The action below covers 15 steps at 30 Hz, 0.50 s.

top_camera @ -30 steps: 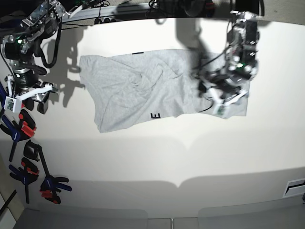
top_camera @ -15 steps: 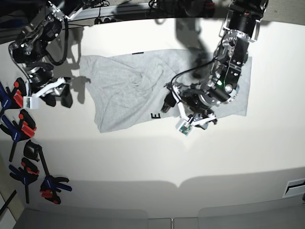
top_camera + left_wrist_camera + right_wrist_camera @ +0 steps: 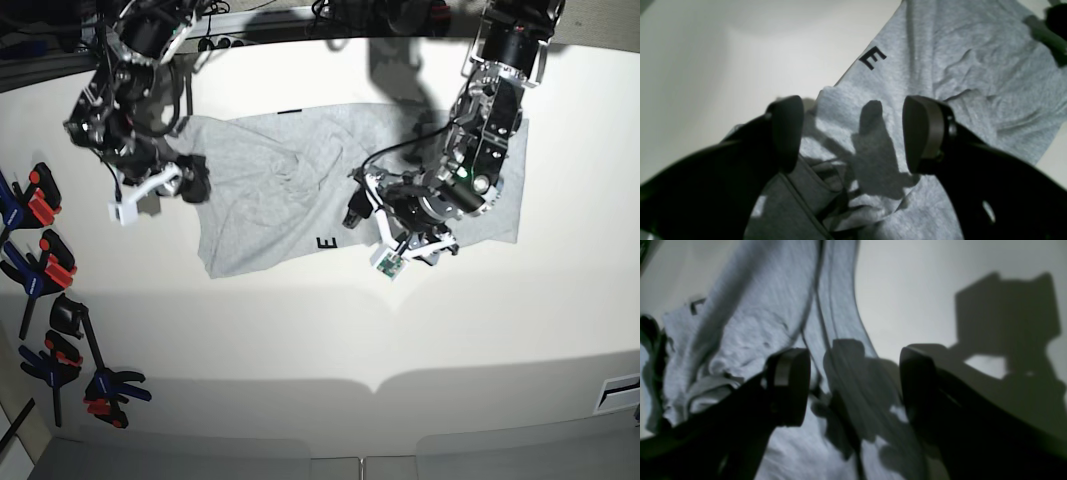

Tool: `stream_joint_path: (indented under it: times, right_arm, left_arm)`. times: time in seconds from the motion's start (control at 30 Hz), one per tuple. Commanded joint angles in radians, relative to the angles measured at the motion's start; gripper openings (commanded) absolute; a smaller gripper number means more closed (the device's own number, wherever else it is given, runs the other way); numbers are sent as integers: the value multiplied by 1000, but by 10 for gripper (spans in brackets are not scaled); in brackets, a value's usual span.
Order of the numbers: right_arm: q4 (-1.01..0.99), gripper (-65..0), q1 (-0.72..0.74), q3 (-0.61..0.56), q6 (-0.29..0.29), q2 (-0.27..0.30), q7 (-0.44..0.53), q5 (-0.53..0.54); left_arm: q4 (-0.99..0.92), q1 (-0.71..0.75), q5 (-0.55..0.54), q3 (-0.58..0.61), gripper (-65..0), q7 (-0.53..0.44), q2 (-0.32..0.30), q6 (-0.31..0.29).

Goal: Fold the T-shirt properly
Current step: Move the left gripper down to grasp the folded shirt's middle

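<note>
— While we look down the left wrist view, what do we see of our left gripper (image 3: 853,133)?

— Its two dark fingers (image 3: 786,133) stand wide apart with nothing between them. They hang over the T-shirt (image 3: 940,83), at a rumpled bit of its lower edge; their shadow falls on the grey cloth. We cannot tell whether the tips touch the fabric. A black letter E (image 3: 872,57) shows near the top centre of that frame, by the shirt's edge.

— And the right gripper (image 3: 853,383)?

— Also spread wide and holding nothing. In its own view one finger (image 3: 790,383) sits over the cloth on the left, the other over bare tabletop on the right, so it straddles a seamed edge of the T-shirt (image 3: 756,323).

— Where does the shirt lie in the base view?

— In the upper middle of the frame the T-shirt (image 3: 280,200) is spread on the white table (image 3: 320,340), creased in the middle. The left gripper (image 3: 400,235) is right of centre, over the shirt's lower edge; the right gripper (image 3: 165,185) is at upper left, at the shirt's left side.

— And around it?

— Blue, red and black clamps (image 3: 45,290) lie along the left edge of the frame. Cables and a rail (image 3: 260,20) run along the top, behind the table.
</note>
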Motion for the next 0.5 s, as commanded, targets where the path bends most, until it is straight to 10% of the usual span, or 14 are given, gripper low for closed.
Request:
stream_joint_path:
  times: [0.0, 0.3, 0.47]
  right_arm:
    - [-9, -254, 16, -17, -9, 5, -12, -2]
    - [-36, -254, 30, -187, -66, -48, -13, -81]
    - [-36, -321, 33, -254, -90, -58, -8, -77]
  left_arm:
    - [17, -21, -5, -3, -223, -16, 2, 0]
    - [17, -21, -5, -3, -223, 6, 2, 0]
    - [30, -12, -80, -3, -223, 220, 2, 0]
